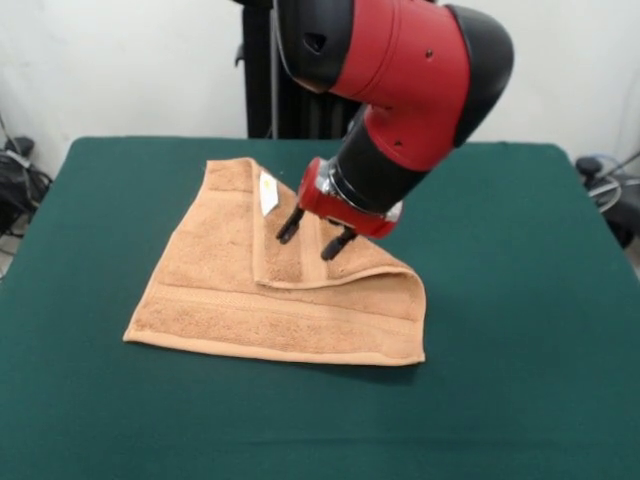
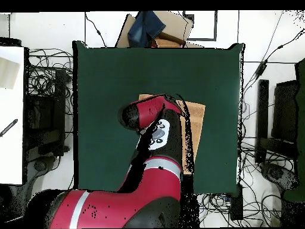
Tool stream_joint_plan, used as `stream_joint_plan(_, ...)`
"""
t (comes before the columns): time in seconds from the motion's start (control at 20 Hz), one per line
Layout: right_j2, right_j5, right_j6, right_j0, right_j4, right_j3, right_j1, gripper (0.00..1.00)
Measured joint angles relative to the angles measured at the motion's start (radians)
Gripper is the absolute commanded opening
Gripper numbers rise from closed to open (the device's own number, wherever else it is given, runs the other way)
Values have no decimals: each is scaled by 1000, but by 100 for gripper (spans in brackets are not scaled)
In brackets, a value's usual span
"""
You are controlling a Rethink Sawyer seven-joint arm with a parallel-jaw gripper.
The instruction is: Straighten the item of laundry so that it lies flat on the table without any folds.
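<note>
Green worktop [image 1: 90, 400] all around, big and bare on the right side in the front view. Tan towel [image 1: 230, 300] near the middle of the worktop, a bit toward the far edge, not flat. Left part of the towel down in one layer, with a woven band along the near edge. Small white tag [image 1: 268, 192] near the far edge of the towel. Right part folded over on top, making a flap with a curved edge and a puffy fold at the right corner. Claw [image 1: 314, 235] low over the folded flap, two dark fingers [image 1: 290, 226] spread apart, tips at or just above the cloth, pinching nothing. Red and black arm [image 1: 400, 90] above, leaning over the right part. From overhead, the arm hiding most of the towel [image 2: 196, 128], only a tan strip showing beside it.
</note>
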Motion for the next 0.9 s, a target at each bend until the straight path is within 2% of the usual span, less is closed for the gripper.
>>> stream_joint_plan(0.9,29,-7,0,-1,-17,-15,12,100)
